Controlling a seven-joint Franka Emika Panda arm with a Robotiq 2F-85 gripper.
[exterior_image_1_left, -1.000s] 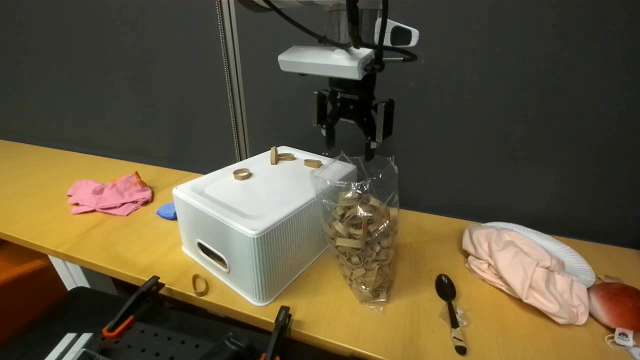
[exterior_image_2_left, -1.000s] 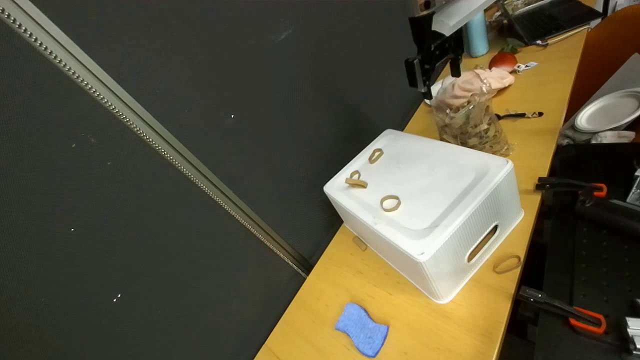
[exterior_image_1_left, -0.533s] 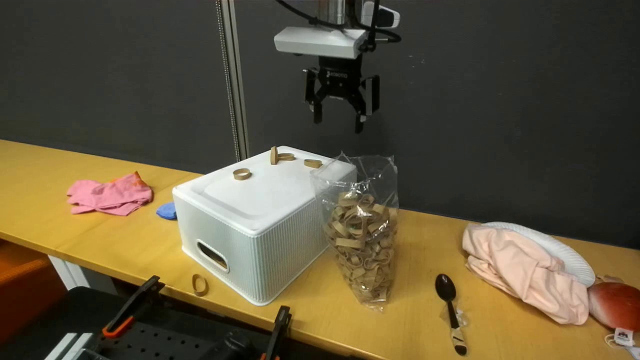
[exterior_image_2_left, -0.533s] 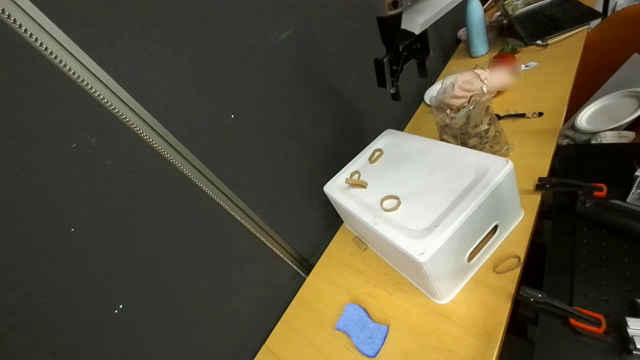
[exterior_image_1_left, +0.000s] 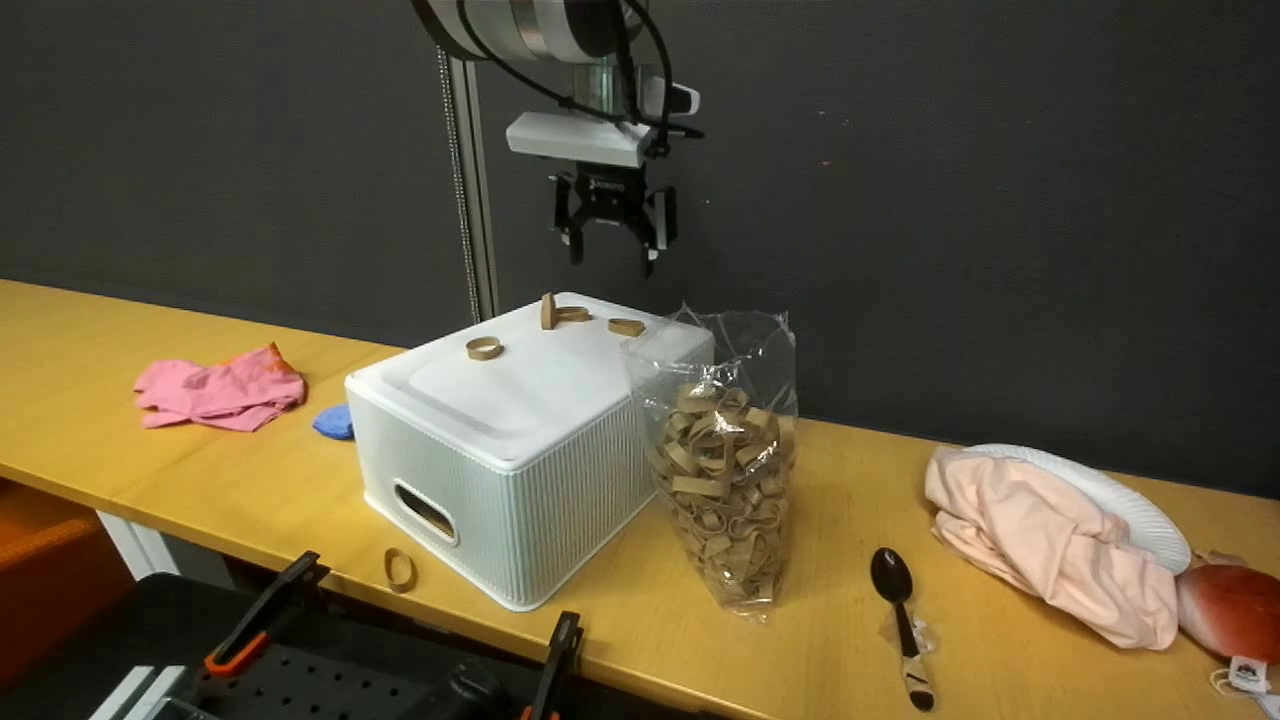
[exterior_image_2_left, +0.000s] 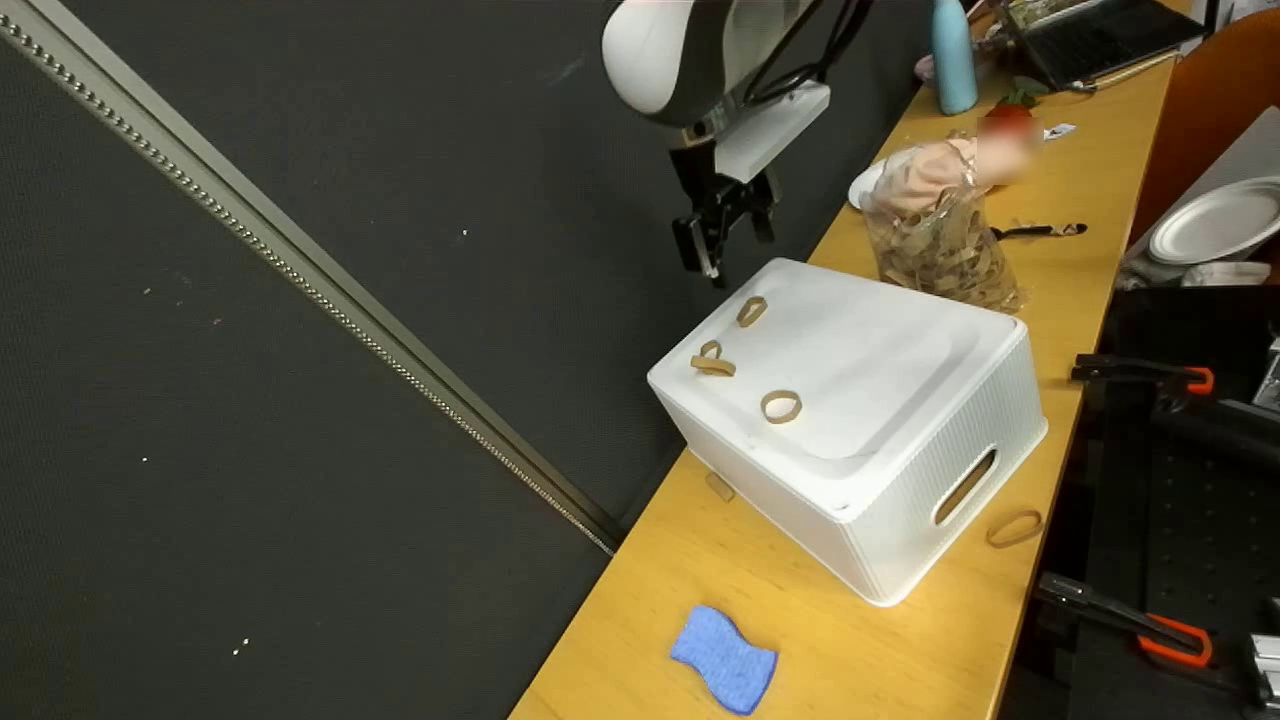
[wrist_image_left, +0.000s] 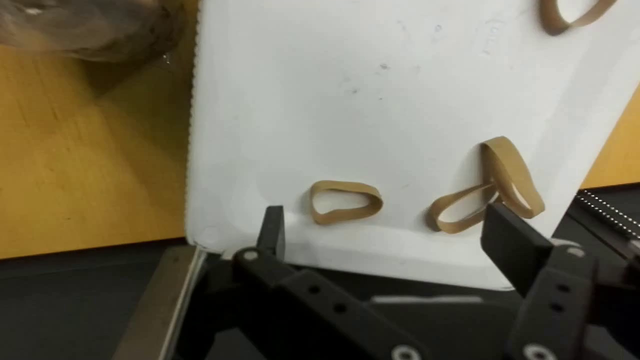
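Observation:
My gripper (exterior_image_1_left: 612, 264) hangs open, with nothing held, above the back edge of the upturned white ribbed box (exterior_image_1_left: 585, 500). Several tan rubber bands lie on the box's flat top. In the wrist view, a lone rubber band (wrist_image_left: 349, 214) shows between the spread fingers, nearer the left one. Two crossed bands (wrist_image_left: 452, 226) lie by the right fingertip, partly hidden behind it. Another band (exterior_image_2_left: 790, 416) sits farther along the top in an exterior view. Beside the box stands a clear plastic bag (exterior_image_1_left: 720, 470) full of rubber bands, its mouth open upward.
A dark wall panel (exterior_image_1_left: 1000, 250) rises close behind the box. On the table are a black spoon (exterior_image_1_left: 891, 575), a peach cloth (exterior_image_1_left: 1050, 540) on a white plate (exterior_image_1_left: 1130, 500), a pink cloth (exterior_image_1_left: 215, 390) and a blue sponge (exterior_image_2_left: 728, 660). Clamps (exterior_image_1_left: 558, 660) grip the front edge.
From over the bag's mouth, my gripper has shifted over to the back of the box, dropping a little in the last half second. It stays open; the objects have not moved.

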